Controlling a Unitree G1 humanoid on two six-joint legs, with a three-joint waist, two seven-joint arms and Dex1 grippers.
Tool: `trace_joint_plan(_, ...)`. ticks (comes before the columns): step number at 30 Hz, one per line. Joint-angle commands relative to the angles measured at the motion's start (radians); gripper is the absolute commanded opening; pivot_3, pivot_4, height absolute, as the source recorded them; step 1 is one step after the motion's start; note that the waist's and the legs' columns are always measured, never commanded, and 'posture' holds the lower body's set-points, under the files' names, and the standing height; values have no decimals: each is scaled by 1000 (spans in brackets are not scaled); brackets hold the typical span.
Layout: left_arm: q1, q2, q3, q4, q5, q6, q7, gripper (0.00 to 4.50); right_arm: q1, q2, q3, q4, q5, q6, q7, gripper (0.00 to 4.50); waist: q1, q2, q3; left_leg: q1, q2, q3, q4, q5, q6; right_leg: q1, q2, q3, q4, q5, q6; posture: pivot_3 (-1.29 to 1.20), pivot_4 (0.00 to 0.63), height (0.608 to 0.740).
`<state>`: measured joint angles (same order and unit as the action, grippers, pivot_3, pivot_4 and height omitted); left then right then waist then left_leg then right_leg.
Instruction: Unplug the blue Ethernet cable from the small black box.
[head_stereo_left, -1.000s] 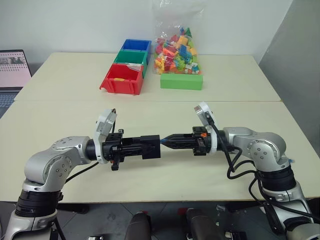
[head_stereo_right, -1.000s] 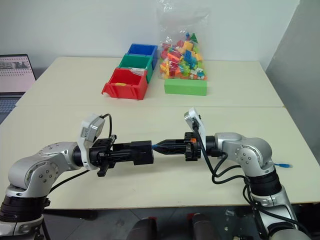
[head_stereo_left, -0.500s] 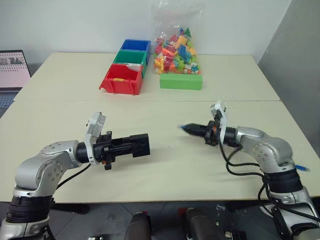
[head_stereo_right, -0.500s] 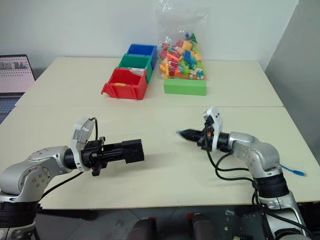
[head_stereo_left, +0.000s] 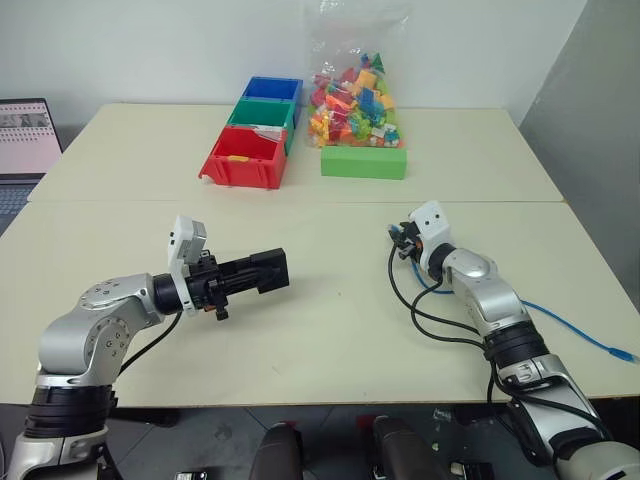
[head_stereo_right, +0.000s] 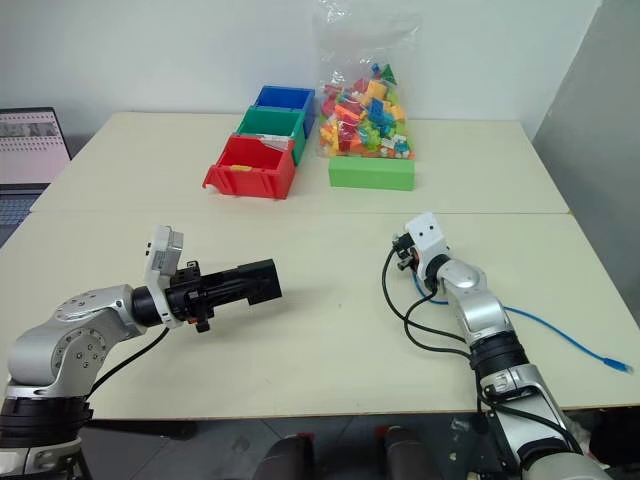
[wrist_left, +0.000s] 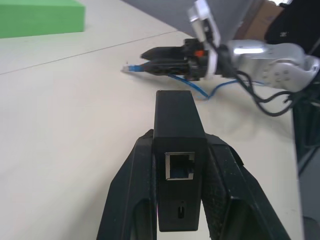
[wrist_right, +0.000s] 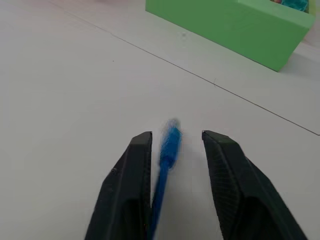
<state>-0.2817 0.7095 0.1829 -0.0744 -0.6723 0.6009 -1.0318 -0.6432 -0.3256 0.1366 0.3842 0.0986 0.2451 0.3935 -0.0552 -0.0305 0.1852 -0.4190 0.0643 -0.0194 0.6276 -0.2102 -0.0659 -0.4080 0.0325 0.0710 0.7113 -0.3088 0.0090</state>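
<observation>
Left end effector (wrist_left: 180, 200) is pinching the small black box (head_stereo_left: 262, 272) above the surface (head_stereo_left: 330, 330), the box's long axis running level toward the robot's right, its port empty. Right end effector (wrist_right: 172, 145) is standing spread, the blue Ethernet cable (wrist_right: 167, 150) plug lying loose between its fingers, well apart from the box. Judging the unplugging done; the right arm is nearer the cable.

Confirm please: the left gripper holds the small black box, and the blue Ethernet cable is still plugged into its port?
Not plugged. The left wrist view shows the small black box in the left gripper with an empty port; the blue Ethernet cable is out, at the right gripper.
</observation>
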Motion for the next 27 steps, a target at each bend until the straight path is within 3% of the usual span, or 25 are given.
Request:
trace_joint_plan(1,-56,-45,29,34,64,-86,104,784,-17,-20,-50,-125,14,1,19,2836,1,0,0,0,0,0,0,0,0,0,0,0,0,0,0,0,150,740)
trace_joint_plan(6,-132,-107,35,155,193,-227,266,784,4,-51,-47,-294,81,68,150,3971,5,0,0,0,0,0,0,0,0,0,0,0,0,0,0,0,150,740)
trace_joint_plan(11,-222,-143,58,384,359,-474,453,784,43,-97,-11,-540,213,242,309,3971,6,0,0,0,0,-1,0,0,0,0,0,-1,0,1,-1,0,150,740)
trace_joint_plan(18,-251,-150,55,613,464,-694,542,784,49,-133,43,-710,276,408,366,3971,11,0,0,0,0,0,0,0,0,1,-1,-2,0,1,-1,0,150,740)
trace_joint_plan(27,-237,-182,80,788,458,-748,581,784,15,-119,81,-734,260,474,344,3971,15,0,0,0,0,-1,1,0,0,1,0,-4,0,1,-1,0,150,740)
